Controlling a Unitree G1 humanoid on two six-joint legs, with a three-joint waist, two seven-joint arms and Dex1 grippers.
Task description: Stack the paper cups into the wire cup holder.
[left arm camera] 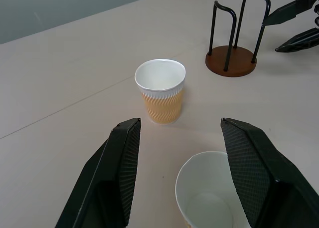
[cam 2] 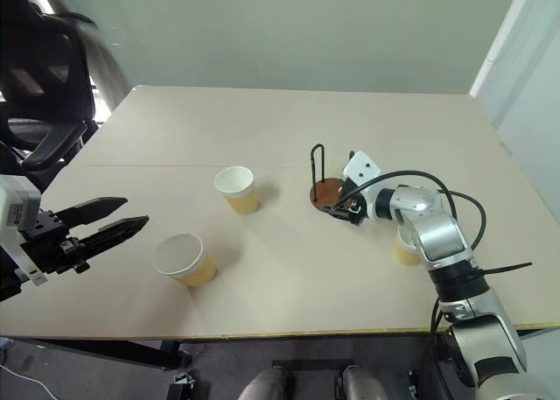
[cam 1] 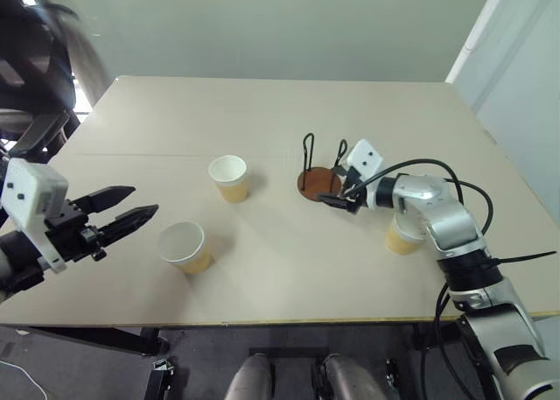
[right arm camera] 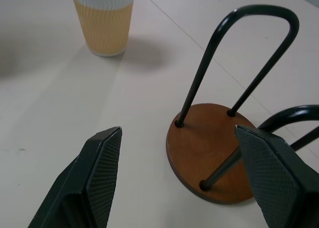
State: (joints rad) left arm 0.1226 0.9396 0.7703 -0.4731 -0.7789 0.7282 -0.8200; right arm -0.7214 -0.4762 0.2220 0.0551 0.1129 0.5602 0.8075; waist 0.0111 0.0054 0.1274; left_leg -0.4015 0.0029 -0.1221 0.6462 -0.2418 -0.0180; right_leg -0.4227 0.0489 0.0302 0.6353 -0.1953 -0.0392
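Centre-right of the head view: the wire holder (cam 1: 319, 174) stands upright on the table (cam 1: 262, 111), round brown base flat, two black loops rising straight up, nothing in it yet. The right gripper (cam 1: 336, 200) sits just beside the base on its near right side, pointing left and slightly down in the frame, fingers spread apart and holding nothing. In the right wrist view the base lies between the two finger pads (right arm camera: 97, 178), close in; contact cannot be told.

Cups, all upright, mouths up, long axis vertical:
- one cup (cam 1: 229, 178) mid-frame, left of the holder, near it;
- one cup (cam 1: 184, 247) lower left, nearer the table's front edge;
- one cup (cam 1: 402, 237) lower right, partly hidden behind the right forearm.

Lower left of the frame: left gripper (cam 1: 131, 206) hovers off the table's left side, fingers apart, empty, aimed toward the right of the frame. The lower-left cup lies just ahead of its tips and slightly below; in the left wrist view that cup's rim sits between the pads.

Judgement: the left arm is the nearer one for both left-hand cups; the right-hand cup belongs to the right arm, which looks set to steady or shift the holder first. No cup stacked yet.
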